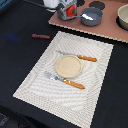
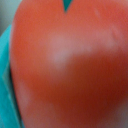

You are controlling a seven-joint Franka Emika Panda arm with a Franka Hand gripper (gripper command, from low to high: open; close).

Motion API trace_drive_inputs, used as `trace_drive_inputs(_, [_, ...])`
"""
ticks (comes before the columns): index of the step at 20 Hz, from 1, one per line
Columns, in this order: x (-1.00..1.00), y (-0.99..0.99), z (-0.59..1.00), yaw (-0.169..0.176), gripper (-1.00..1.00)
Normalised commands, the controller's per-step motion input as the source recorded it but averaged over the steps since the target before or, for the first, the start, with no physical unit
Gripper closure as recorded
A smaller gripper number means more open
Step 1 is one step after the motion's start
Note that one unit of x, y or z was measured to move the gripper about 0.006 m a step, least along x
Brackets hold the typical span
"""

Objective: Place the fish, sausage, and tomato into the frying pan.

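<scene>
The robot's hand grips the glossy red-orange tomato, which fills the wrist view, just beside the round grey metal frying pan, presumably to drop it inside.

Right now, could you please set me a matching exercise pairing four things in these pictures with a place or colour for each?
Things:
1. sausage
2. plate
3. frying pan
4. tomato

Descriptions:
a. grey, on the brown board
b. tan, in the middle of the striped mat
c. on the bare black table, off the mat
d. red, filling the wrist view

Pairs: 1-c, 2-b, 3-a, 4-d
</scene>
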Motion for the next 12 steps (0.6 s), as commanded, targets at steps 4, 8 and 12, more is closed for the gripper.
trace_drive_inputs(4, [0.81, 0.67, 0.59, 0.000, 1.00])
trace_drive_inputs(8, [0.80, 0.69, 0.58, 0.000, 1.00])
trace_drive_inputs(12, [0.78, 0.69, 0.46, 0.000, 1.00])
